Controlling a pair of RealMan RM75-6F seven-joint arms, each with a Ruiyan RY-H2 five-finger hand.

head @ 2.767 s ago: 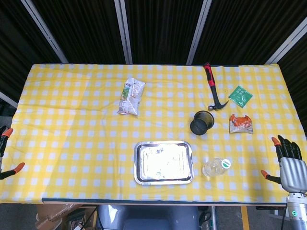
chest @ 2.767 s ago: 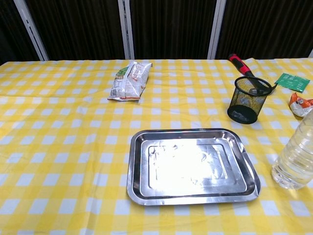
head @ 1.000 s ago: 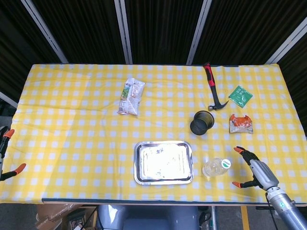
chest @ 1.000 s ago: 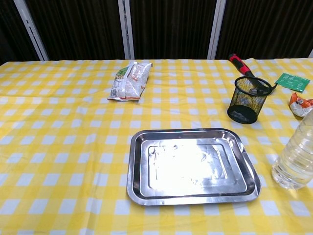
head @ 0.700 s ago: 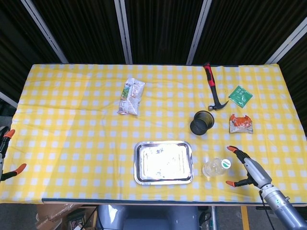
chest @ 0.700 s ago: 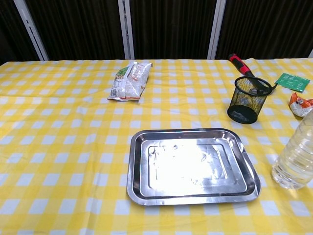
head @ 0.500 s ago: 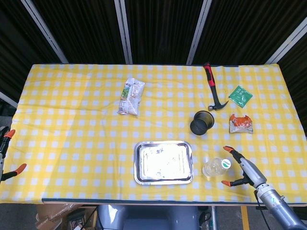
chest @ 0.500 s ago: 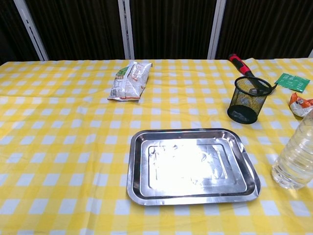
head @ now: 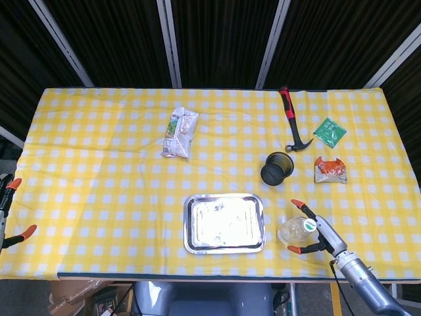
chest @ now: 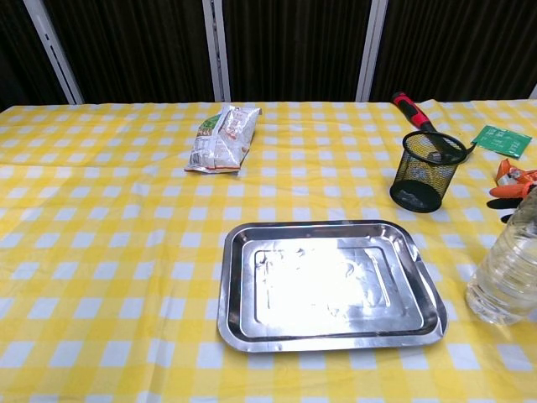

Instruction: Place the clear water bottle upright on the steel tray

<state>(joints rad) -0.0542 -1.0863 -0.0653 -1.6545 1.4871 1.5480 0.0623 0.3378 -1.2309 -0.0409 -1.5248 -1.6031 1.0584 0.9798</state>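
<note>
The right hand (head: pixel 316 232) has moved left up to the water bottle (head: pixel 294 230), its fingers (head: pixel 300 205) spread wide on either side and holding nothing, while the bottle stands on the table (head: pixel 99 197) just right of the tray (head: pixel 223 222).

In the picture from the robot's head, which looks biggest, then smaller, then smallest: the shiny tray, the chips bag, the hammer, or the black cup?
1. steel tray
2. hammer and snack bag: too alike to rank; the hammer is longer, the bag wider.
3. black mesh cup
</note>
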